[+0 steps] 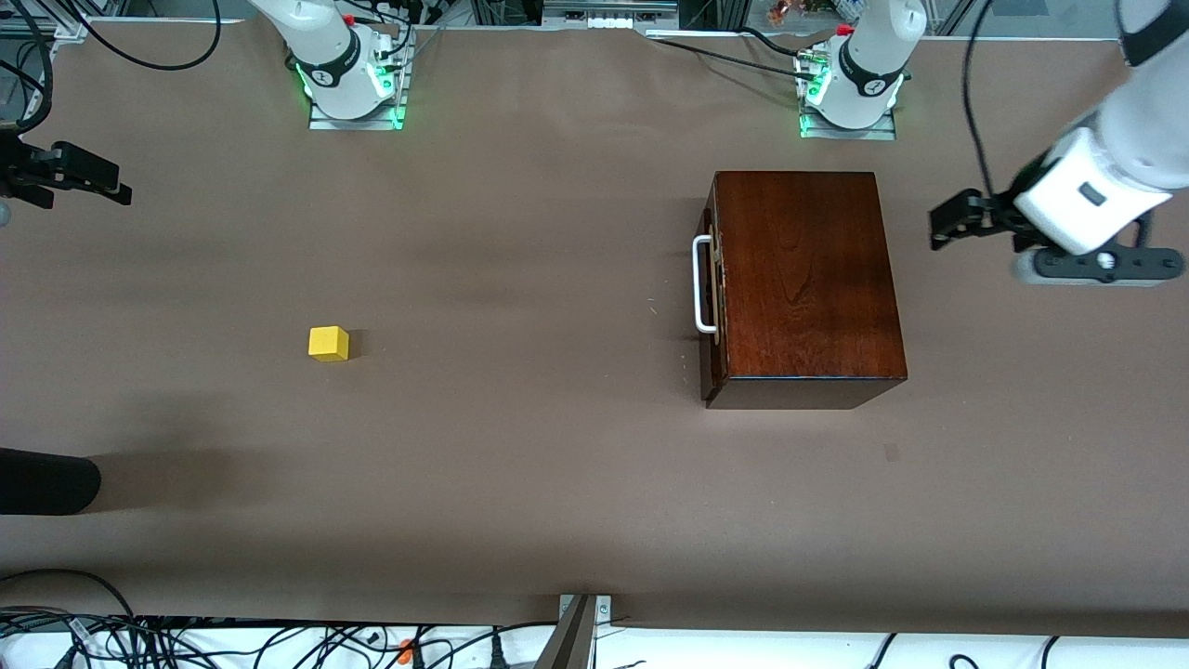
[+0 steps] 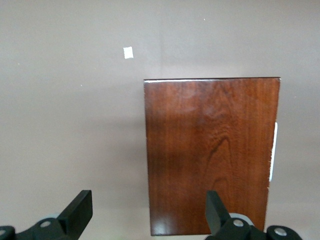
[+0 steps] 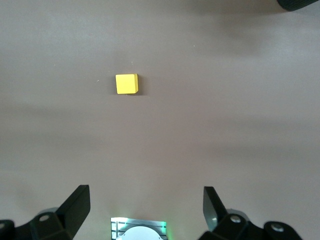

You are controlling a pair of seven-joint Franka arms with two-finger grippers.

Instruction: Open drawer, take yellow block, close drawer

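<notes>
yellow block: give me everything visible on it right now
The yellow block is a small, plain, bright-yellow cube with matte, unmarked faces. It sits flat on the bare brown table, out in the open toward the right arm's end, well apart from the wooden box and not in its drawer. Nothing touches it except the table; neither pincer is near it.

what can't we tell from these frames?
- Inside of the drawer: shut, so the box hides its contents in every view.
- Handle: left wrist view shows only a sliver past the box top.
- Right gripper: its arm is cut off by the front view's edge.
- Dark object at the right arm's end: cut by the frame edge, unidentifiable.
</notes>
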